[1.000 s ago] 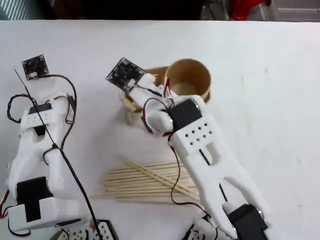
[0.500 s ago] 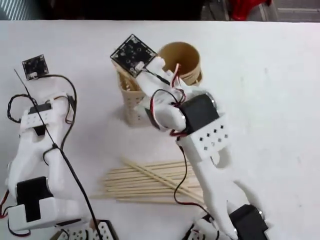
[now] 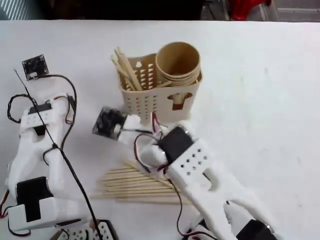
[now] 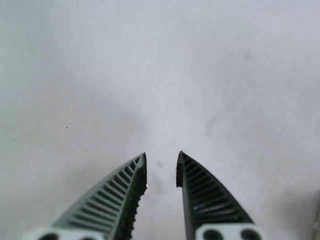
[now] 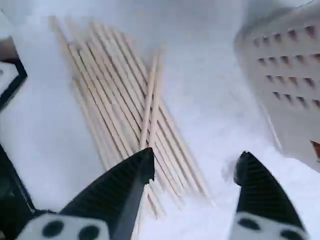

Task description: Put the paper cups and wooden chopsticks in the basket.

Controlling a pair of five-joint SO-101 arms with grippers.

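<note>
A loose fan of wooden chopsticks point(image 3: 145, 182) lay at the near edge of the table point(image 3: 260, 100), at 6 o'clock from the basket point(image 3: 150, 102), with two sticks crossed slantwise over the rest. Above their 11 o'clock end hung the right gripper point(image 5: 196, 160), jaws spread wide and holding nothing. Off at 9 o'clock from the pile, the left gripper point(image 4: 161, 159) pointed at bare tabletop, its jaws parted by only a narrow gap and likewise empty.

Farther back stood the basket, with the stacked paper cups point(image 3: 177, 60) nested in its 3 o'clock side and a few chopsticks point(image 3: 125, 67) leaning out at its 10 o'clock corner.

The risk looked to lie in the next grab. Jaws closing over so wide a fan would likely catch only a few sticks and roll the others apart, and the crossed sticks could lever their neighbours aside. Sticks pinched near one end might droop and strike the basket's wall instead of clearing its rim. The basket looked light enough to be shoved or tipped. With the cups taking half its room, a careless drop could also knock out the sticks already leaning there.
</note>
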